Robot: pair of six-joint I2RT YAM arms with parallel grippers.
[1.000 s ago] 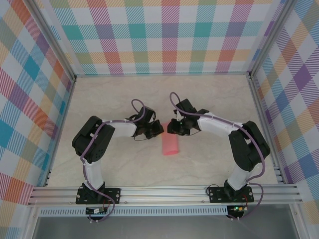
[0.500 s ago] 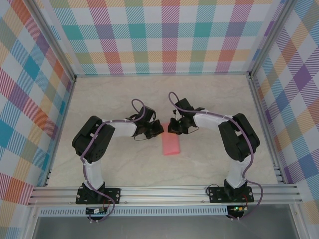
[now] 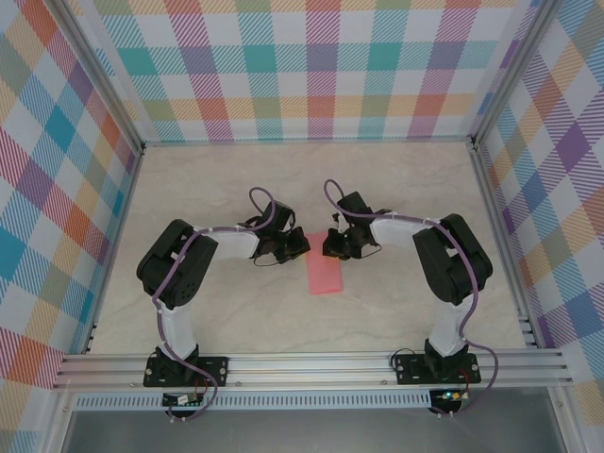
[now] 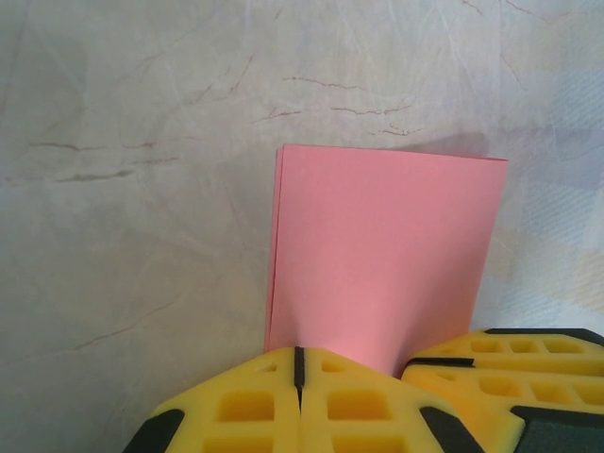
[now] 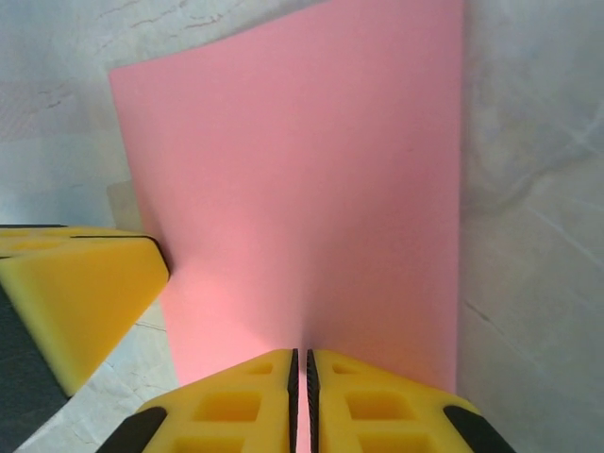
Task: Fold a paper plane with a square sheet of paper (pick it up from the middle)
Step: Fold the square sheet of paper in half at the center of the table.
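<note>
Nearer by a little, the right end effector (image 5: pixel 299 355) has shifted since a second ago, its arm's elbow drawn inward; its jaws are nearly closed over the one folded pink paper (image 3: pixel 326 276). The left end effector (image 4: pixel 298 353) is closed at the paper's left side, just beside it; the paper reaches toward the two arm bases over the tabletop (image 3: pixel 217 189).

No text, label, number or sign can be read; the pink paper (image 3: pixel 326 276), table (image 3: pixel 189 179) and checked walls (image 3: pixel 321 75) bear none.
</note>
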